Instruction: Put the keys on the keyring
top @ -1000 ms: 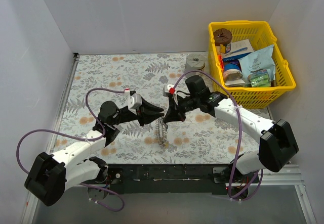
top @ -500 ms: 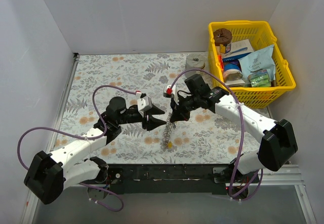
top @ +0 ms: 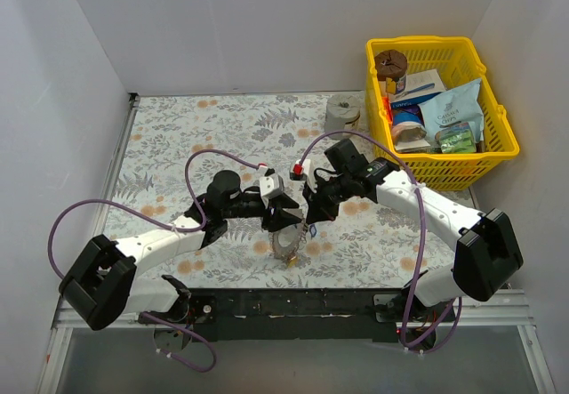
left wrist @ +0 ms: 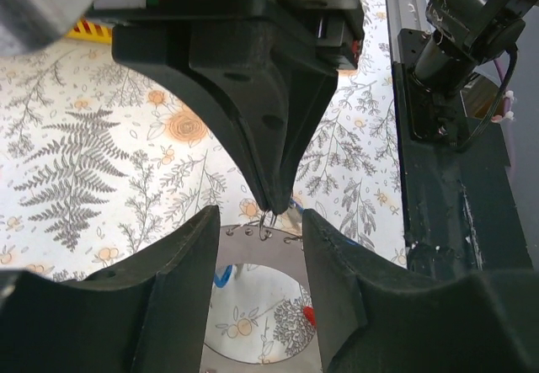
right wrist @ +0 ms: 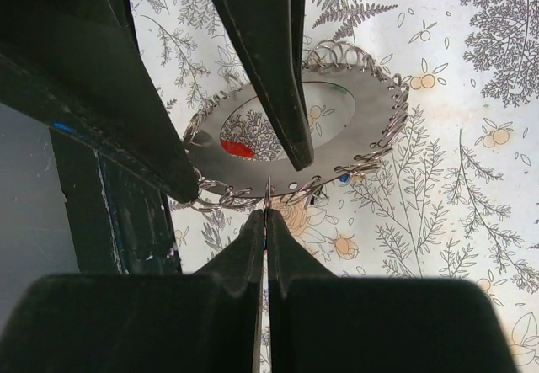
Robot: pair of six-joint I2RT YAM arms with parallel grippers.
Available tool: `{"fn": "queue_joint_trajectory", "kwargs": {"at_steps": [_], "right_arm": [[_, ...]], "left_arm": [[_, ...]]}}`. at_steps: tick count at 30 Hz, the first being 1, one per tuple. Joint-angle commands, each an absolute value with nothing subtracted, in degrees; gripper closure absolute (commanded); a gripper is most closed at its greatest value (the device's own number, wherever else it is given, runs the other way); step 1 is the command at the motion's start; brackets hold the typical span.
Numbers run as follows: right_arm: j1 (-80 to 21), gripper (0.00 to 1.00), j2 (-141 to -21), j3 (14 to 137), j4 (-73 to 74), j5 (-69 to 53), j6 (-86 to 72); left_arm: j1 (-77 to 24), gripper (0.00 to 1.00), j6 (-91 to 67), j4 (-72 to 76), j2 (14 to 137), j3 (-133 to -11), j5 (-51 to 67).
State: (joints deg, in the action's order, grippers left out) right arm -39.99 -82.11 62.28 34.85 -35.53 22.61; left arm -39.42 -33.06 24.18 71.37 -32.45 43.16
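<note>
Yellow basket point(top: 444, 173) sits far right on the worktop point(top: 196, 136), packed with a brown-lidded jar point(top: 390, 61), white-blue box point(top: 420, 84), tin point(top: 410, 129), blue pouch point(top: 455, 105) and green packet point(top: 455, 139). A grey roll point(top: 342, 109) is just left of it.

Versus earlier, the left end effector point(top: 284, 223) has moved right, up to the keyring point(right wrist: 377, 125). The keyring hung edge-on before and now hangs lower with its face showing.

Left end effector is released, fingers parted astride the ring's band; contact unclear. Right end effector point(top: 309, 223) is clenched on the keyring's looped edge.

The wrist and top views show keys. The red key point(right wrist: 236, 147) shows through the hole and the blue key point(left wrist: 221, 276) at the hole's edge; the top view shows the blue one but not the red.
</note>
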Motion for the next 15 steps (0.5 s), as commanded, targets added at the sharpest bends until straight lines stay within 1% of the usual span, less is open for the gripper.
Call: {"fn": "queue_joint_trajectory", "kwargs": {"at_steps": [1, 15], "right_arm": [[-40.2, 0.99, -80.3, 62.3, 34.4, -35.8, 22.5], [-40.2, 0.99, -80.6, 62.8, 34.0, -36.1, 22.8]], "left_arm": [[-39.7, 0.57, -33.4, 30.9, 71.3, -31.0, 44.6], [-39.7, 0.59, -33.3, 36.6, 75.1, -27.9, 46.9]]}}
